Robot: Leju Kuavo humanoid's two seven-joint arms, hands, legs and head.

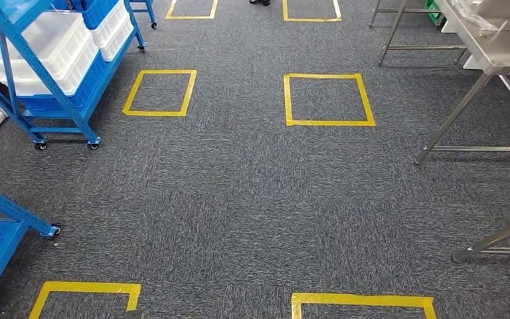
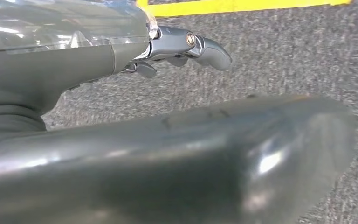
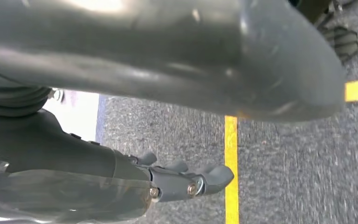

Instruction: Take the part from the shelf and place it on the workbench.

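Note:
A blue wheeled shelf (image 1: 46,73) stands at the far left, loaded with white bins (image 1: 43,46) and blue bins. I cannot make out the part among them. The steel workbench (image 1: 498,46) is at the far right, its legs reaching down to the carpet. In the left wrist view my left hand (image 2: 168,116) hangs over grey carpet, its thick thumb across the picture and its dark fingers (image 2: 200,46) stretched out, holding nothing. My right hand (image 3: 177,116) hangs the same way in the right wrist view, fingers (image 3: 191,179) extended and apart from the thumb, with nothing in it.
Yellow tape squares (image 1: 327,100) mark the grey carpet between shelf and bench. A second blue rack corner (image 1: 0,232) juts in at the near left. Another steel table leg (image 1: 498,242) lies at the near right. A person's shoes (image 1: 260,2) show at the far edge.

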